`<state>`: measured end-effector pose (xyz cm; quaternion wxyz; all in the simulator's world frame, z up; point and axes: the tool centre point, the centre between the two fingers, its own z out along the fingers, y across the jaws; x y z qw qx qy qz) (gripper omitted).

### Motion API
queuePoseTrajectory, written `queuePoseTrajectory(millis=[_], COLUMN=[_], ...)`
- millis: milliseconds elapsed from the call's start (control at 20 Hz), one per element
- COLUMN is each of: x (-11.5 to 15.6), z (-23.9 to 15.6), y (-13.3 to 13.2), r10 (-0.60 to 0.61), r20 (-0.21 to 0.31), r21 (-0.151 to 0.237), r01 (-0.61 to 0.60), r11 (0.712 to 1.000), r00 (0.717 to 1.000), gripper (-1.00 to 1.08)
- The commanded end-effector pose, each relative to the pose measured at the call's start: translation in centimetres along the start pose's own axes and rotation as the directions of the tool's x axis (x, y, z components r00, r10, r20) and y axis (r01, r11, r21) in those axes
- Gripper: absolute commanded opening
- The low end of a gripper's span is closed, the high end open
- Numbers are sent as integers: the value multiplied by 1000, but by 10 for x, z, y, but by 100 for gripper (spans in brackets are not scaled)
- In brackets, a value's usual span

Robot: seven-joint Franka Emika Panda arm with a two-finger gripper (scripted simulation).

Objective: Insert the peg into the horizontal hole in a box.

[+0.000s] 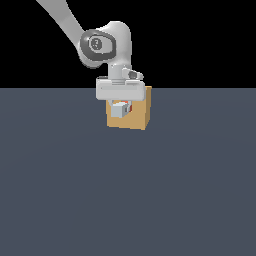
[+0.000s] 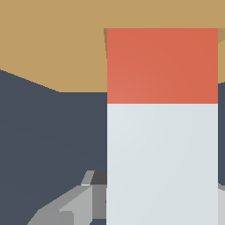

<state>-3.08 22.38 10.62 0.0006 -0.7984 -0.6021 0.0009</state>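
Against the box (image 1: 139, 117), which sat on the dark grey floor (image 1: 125, 190), the gripper (image 1: 121, 107) hung just in front of the tan face and held the peg (image 1: 119, 110) level. Its pale end faced the exterior camera, with a sliver of orange behind it. From the wrist, the peg's (image 2: 162, 154) orange end reached the box (image 2: 52, 44), at the hole's darker edge (image 2: 105, 41). One grey finger (image 2: 83, 202) pressed the peg's side.
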Motion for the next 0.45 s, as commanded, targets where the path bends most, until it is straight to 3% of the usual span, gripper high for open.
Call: queuePoseTrajectory(millis=[0, 400], x=[14, 28], z=[-3, -3], y=[2, 3], r10=[1, 1], r20=[-3, -3], r21=[-4, -5], r01=[-1, -1], r11=[1000, 1000], r00=[1000, 1000], gripper=[-100, -100])
